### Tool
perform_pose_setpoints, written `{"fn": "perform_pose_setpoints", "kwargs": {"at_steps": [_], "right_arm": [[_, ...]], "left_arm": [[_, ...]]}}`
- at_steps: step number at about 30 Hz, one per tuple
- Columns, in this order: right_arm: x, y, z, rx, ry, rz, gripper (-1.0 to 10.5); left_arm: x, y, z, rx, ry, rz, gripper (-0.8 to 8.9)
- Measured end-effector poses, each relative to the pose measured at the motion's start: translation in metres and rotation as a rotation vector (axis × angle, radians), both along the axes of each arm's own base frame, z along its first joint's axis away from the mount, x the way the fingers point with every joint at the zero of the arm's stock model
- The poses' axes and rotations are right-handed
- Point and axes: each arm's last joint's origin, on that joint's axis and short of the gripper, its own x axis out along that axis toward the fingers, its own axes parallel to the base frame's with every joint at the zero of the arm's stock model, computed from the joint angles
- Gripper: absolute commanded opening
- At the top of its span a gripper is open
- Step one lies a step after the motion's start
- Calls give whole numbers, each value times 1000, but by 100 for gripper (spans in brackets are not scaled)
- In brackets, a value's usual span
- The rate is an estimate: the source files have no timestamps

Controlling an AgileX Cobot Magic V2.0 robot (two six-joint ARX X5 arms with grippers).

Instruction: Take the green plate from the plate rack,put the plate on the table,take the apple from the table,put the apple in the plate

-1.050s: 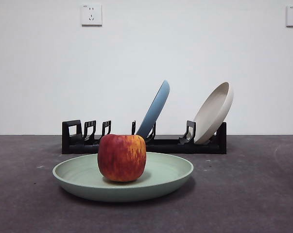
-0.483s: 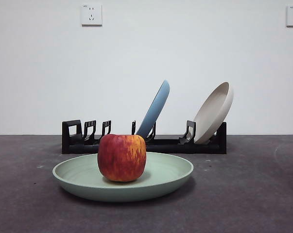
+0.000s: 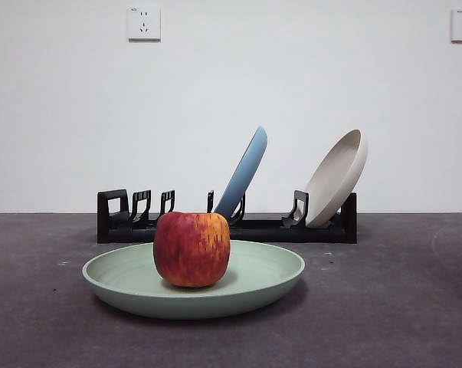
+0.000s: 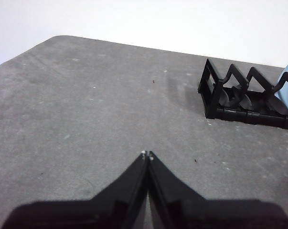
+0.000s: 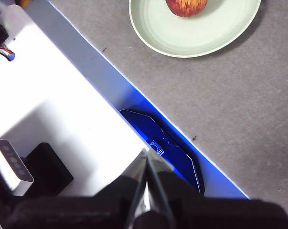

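The green plate (image 3: 261, 277) lies flat on the dark grey table (image 3: 384, 307) in front of the plate rack (image 3: 253, 228). The red and yellow apple (image 3: 191, 248) stands upright in the plate, at its middle. The right wrist view shows the plate (image 5: 191, 33) and apple (image 5: 186, 5) from above. My left gripper (image 4: 147, 155) is shut and empty, low over bare table, with the rack's loop end (image 4: 239, 95) beyond it. My right gripper (image 5: 146, 157) is shut and empty, pulled back over the table's front edge, well away from the plate.
A blue plate (image 3: 243, 173) and a cream-white plate (image 3: 338, 176) lean in the rack's slots. A white platform (image 5: 53, 100) and a blue part (image 5: 167, 148) lie under my right gripper beside the table's edge. Two wall sockets (image 3: 144, 23) hang on the white wall.
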Motion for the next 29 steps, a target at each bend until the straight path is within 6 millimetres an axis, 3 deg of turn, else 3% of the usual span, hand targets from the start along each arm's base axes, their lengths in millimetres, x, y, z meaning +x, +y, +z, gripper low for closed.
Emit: {"fn": "perform_pose_setpoints", "kwargs": {"at_steps": [12,18,23,29], "right_arm": [[5,-7,4,13,-77,-31,1],[23,-26,7,328,-376,-133,1],[32,-51,-26,402,-582,-295,1],[28,-73,-75,376,-766,-464,1]], "left_arm": [[0,0,0,0,0,0,-3],[0,0,0,0,0,0,-3],[0,0,0,0,0,0,-3],[0,0,0,0,0,0,-3]]}}
